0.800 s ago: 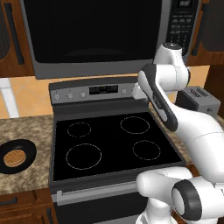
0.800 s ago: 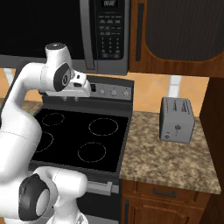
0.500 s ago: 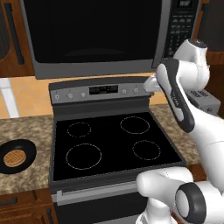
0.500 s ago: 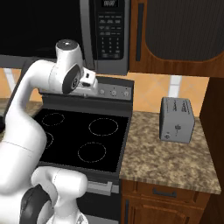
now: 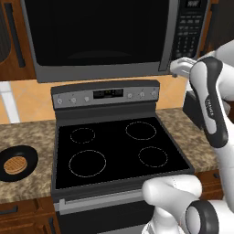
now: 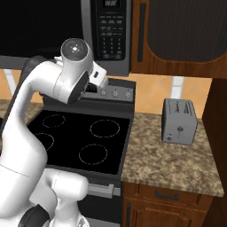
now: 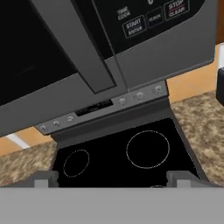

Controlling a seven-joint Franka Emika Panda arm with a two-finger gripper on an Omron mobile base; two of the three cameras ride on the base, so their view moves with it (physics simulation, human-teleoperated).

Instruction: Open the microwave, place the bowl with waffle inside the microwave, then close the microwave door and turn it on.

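Note:
The microwave (image 5: 100,41) hangs above the stove with its microwave door (image 5: 91,32) shut. The door's vertical grey handle (image 5: 166,36) stands just left of the keypad (image 5: 189,27). My gripper (image 5: 174,69) hovers at the microwave's lower right corner, just below the handle, open and holding nothing. In the hand view the fingertips (image 7: 43,178) stand wide apart, with the handle (image 7: 74,39) and keypad (image 7: 148,22) above them. The black bowl (image 5: 5,174) sits on the counter left of the stove, holding the waffle (image 5: 16,163).
A black glass stove (image 5: 119,151) with a knob panel (image 5: 105,95) lies under the microwave. A grey toaster (image 6: 178,120) stands on the granite counter (image 6: 168,159) to the right. Brown cabinets (image 6: 181,31) flank the microwave.
The arm has swung up and to the right, carrying the gripper from in front of the stove's panel to the microwave's lower right corner. Bowl and door have not moved.

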